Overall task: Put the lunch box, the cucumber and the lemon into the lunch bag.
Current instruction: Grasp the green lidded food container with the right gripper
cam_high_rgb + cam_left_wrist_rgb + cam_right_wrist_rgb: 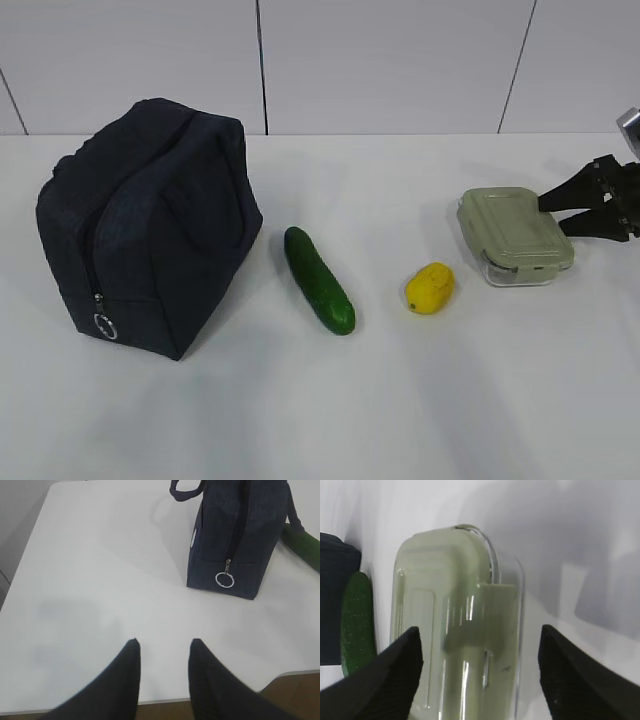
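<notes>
Right gripper (479,672) is straddling the lunch box (515,237) with jaws spread wide, lemon (430,288) lying at its eight o'clock; left gripper (164,680) is hovering part-open, empty

You get bright, even light from above — soft, faint shadows on the white table (300,420). Between the right gripper's (479,672) jaws the lunch box (455,625) is blurred and glare-streaked — the left gripper's (164,652) fingertips look soft too.
</notes>
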